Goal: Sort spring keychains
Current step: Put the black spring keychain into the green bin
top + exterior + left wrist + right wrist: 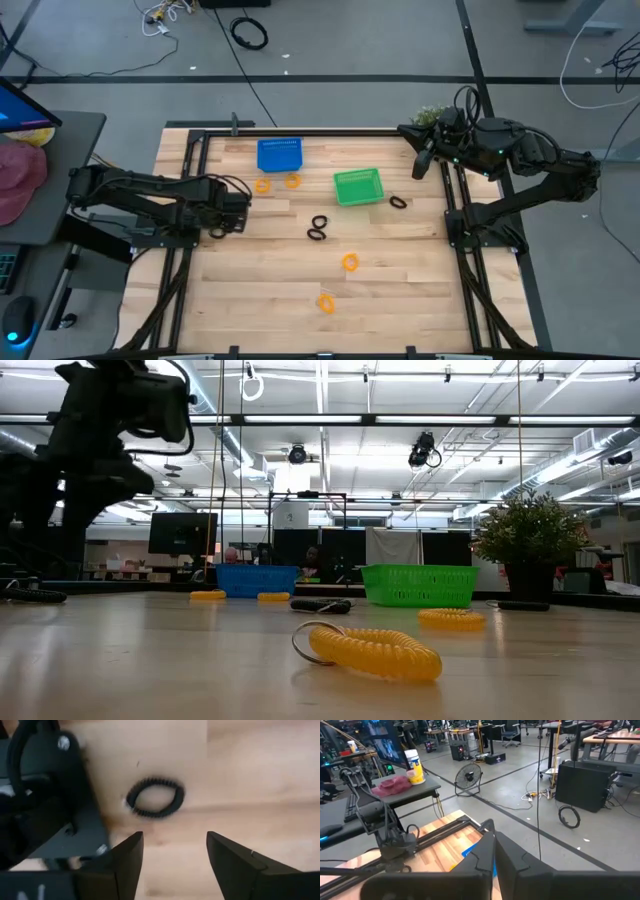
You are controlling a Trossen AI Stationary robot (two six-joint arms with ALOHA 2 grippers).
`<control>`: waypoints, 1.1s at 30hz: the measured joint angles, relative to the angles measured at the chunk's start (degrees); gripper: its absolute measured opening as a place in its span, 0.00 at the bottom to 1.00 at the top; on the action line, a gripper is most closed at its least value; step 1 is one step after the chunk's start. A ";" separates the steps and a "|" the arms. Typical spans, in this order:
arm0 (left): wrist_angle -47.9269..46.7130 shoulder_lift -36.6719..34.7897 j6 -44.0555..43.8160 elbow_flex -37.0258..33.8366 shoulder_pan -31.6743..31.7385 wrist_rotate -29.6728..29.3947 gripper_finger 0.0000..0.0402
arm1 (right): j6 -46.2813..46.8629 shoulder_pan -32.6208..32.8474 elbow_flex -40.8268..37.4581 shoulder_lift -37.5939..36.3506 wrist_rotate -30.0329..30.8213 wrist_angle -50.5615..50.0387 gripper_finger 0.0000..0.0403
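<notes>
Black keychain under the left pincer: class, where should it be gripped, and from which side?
The black keychain lies flat on the table as an open oval loop. Probably come straight down with the open left pincer, one finger inside the loop, one outside, pinching one side of the coil.

Blue basket [472,851] peeks out as a sliver behind the right end effector [492,851]; from above, the left end effector [222,231] leaves the black keychain [155,798] beneath it in view; low down, the far black keychains [321,604] blur into one strip.
</notes>
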 joint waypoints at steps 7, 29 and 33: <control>7.78 0.05 4.82 -0.05 -0.03 -4.02 0.46 | 0.00 -0.01 0.00 0.00 0.02 0.02 0.04; 9.16 0.05 58.98 -6.13 -5.38 2.03 0.44 | 0.00 -0.02 0.00 0.00 0.07 -0.32 0.04; 9.72 0.05 55.24 -8.45 -6.46 1.66 0.44 | -0.01 0.00 0.00 0.05 0.07 -0.33 0.04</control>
